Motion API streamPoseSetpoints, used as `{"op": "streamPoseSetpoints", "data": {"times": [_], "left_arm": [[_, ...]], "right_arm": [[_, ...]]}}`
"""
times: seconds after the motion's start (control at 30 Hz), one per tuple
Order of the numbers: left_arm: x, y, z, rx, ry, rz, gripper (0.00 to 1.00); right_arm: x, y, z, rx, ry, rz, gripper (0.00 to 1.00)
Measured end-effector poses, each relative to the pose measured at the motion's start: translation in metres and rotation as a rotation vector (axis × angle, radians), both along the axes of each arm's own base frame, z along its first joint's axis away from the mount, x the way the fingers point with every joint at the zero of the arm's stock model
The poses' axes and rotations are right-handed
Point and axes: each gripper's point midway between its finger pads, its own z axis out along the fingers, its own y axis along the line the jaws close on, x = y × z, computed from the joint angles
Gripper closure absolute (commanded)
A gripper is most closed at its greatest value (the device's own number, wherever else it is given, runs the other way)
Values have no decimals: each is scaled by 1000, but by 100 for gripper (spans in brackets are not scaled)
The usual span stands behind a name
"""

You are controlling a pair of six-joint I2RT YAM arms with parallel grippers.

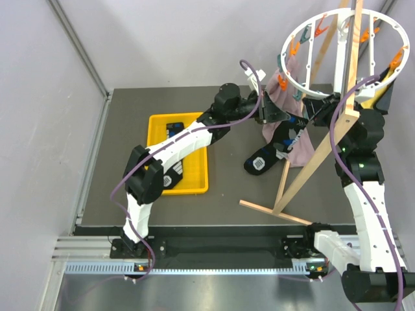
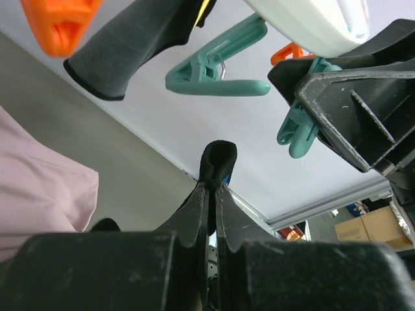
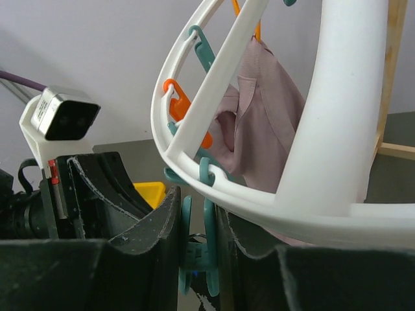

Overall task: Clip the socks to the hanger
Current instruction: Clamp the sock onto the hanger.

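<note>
The hanger's white ring (image 1: 283, 61) stands at the back right on a wooden frame (image 1: 311, 168). One black sock (image 1: 262, 159) hangs from below the ring's near-left rim, its toe above the table. My left gripper (image 1: 264, 110) is shut on the sock's black top edge (image 2: 217, 159) and holds it up just under the teal clips (image 2: 214, 71). My right gripper (image 3: 198, 201) is under the ring (image 3: 337, 129), shut on a teal clip (image 3: 198, 253) and squeezing its handles. A bit of black sock shows below that clip. A grey, black-edged cloth (image 2: 130, 45) hangs from the ring above.
The pink garment (image 1: 285, 97) hangs from the ring beside the sock and shows in the right wrist view (image 3: 266, 123). Orange clips (image 3: 178, 103) sit along the rim. The yellow tray (image 1: 155, 123) at the left holds dark items. The frame's foot bar (image 1: 272, 210) lies near the front.
</note>
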Motion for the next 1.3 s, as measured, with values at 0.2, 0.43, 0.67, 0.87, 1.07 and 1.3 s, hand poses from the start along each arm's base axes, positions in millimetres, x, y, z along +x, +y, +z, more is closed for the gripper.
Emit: {"op": "streamPoseSetpoints", "data": {"times": [0.2, 0.43, 0.67, 0.87, 1.07, 1.3], "left_arm": [[-9, -12, -2, 19, 10, -11, 100], [-25, -23, 5, 8, -2, -46, 100], [-27, -24, 6, 8, -4, -53, 100], [-27, -24, 5, 8, -9, -53, 100], [-28, -24, 6, 8, -10, -58, 100], [-34, -21, 11, 1, -17, -71, 100]], "right_arm": [[0, 1, 0, -1, -3, 10, 100], [-3, 1, -2, -4, -4, 12, 100], [-4, 3, -3, -9, -5, 26, 100], [-5, 4, -5, -9, -6, 30, 100], [-5, 5, -5, -10, -6, 37, 100], [-4, -3, -5, -12, -6, 21, 100]]}}
